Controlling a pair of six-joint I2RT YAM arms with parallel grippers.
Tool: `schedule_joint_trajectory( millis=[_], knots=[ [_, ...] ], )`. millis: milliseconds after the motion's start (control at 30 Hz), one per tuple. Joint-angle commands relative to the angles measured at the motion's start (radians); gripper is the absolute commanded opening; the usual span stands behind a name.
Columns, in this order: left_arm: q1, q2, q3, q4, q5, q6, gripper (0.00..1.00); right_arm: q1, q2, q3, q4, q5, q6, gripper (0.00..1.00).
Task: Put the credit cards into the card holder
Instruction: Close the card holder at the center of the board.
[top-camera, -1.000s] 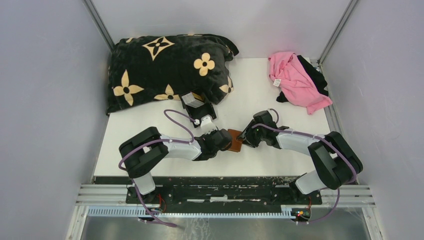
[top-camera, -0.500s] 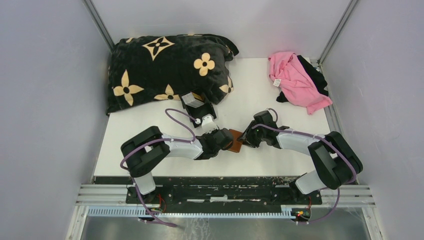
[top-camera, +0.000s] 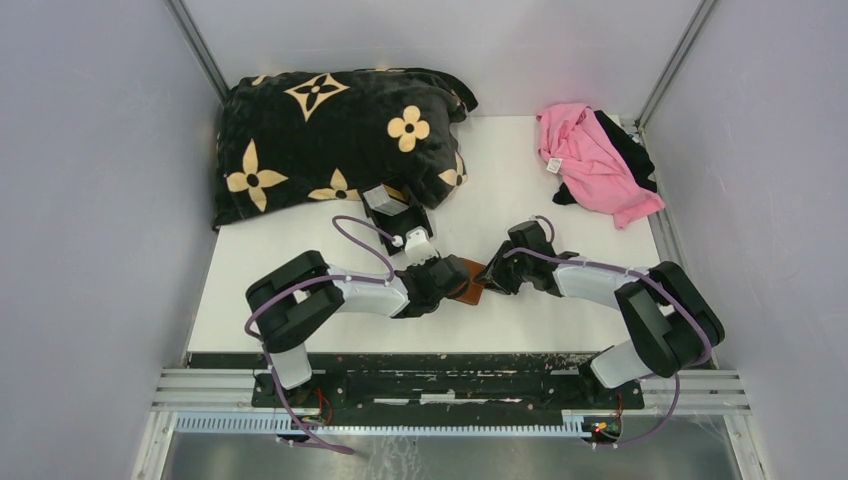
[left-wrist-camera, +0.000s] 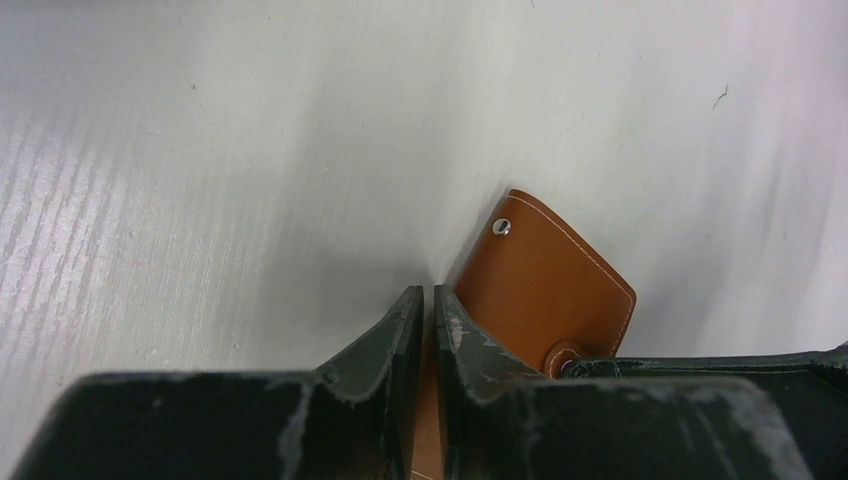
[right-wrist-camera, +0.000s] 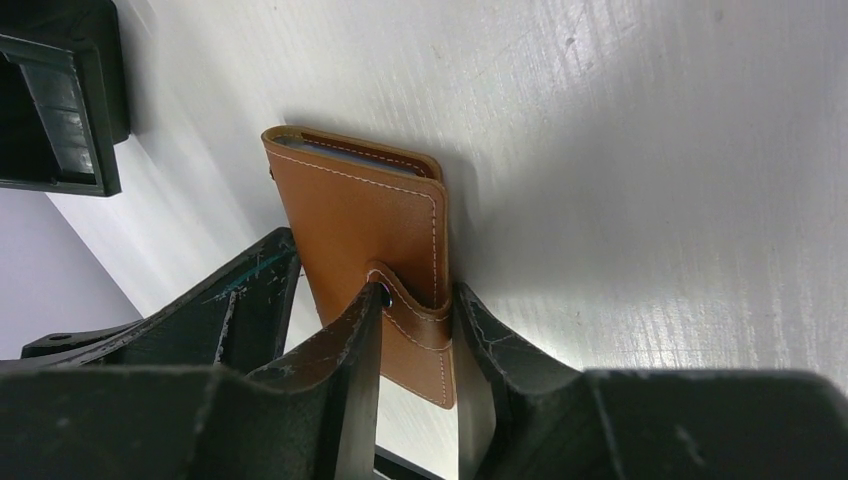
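The brown leather card holder (top-camera: 470, 281) lies flat on the white table between my two grippers. My left gripper (top-camera: 450, 279) is shut on one thin edge of it; in the left wrist view the leather (left-wrist-camera: 545, 290) runs between the nearly closed fingers of that gripper (left-wrist-camera: 424, 300). My right gripper (top-camera: 491, 274) is part open round the other side. In the right wrist view that gripper (right-wrist-camera: 415, 295) has its fingers round the snap tab and edge of the holder (right-wrist-camera: 360, 215). A pale grey stack of credit cards (top-camera: 381, 198) sits in a black tray behind the left gripper.
The black plastic tray (top-camera: 409, 217) lies just behind the left wrist and shows in the right wrist view (right-wrist-camera: 60, 110). A black pillow with tan flowers (top-camera: 330, 135) fills the back left. Pink and black cloths (top-camera: 592, 160) lie at the back right.
The left arm has shifted slightly to the right, closer onto the card holder. The right arm and the holder have barely moved.
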Motion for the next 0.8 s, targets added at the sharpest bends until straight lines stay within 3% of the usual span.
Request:
schedule_joint_trajectory(
  millis=[0, 167, 433, 767],
  knots=[
    [-0.012, 0.106, -0.032, -0.174, 0.141, 0.018, 0.19, 0.036, 0.065, -0.007, -0.031, -0.031, -0.039, 0.33],
    [-0.014, 0.113, -0.029, -0.176, 0.142, 0.014, 0.19, 0.043, 0.084, -0.003, -0.025, -0.036, -0.053, 0.34],
    [-0.014, 0.082, -0.024, -0.211, 0.113, 0.0, 0.2, 0.042, 0.053, 0.089, -0.134, 0.011, -0.173, 0.54],
    [-0.014, -0.045, -0.086, -0.263, 0.052, -0.062, 0.2, 0.032, 0.045, 0.173, -0.22, 0.059, -0.256, 0.59]
  ],
)
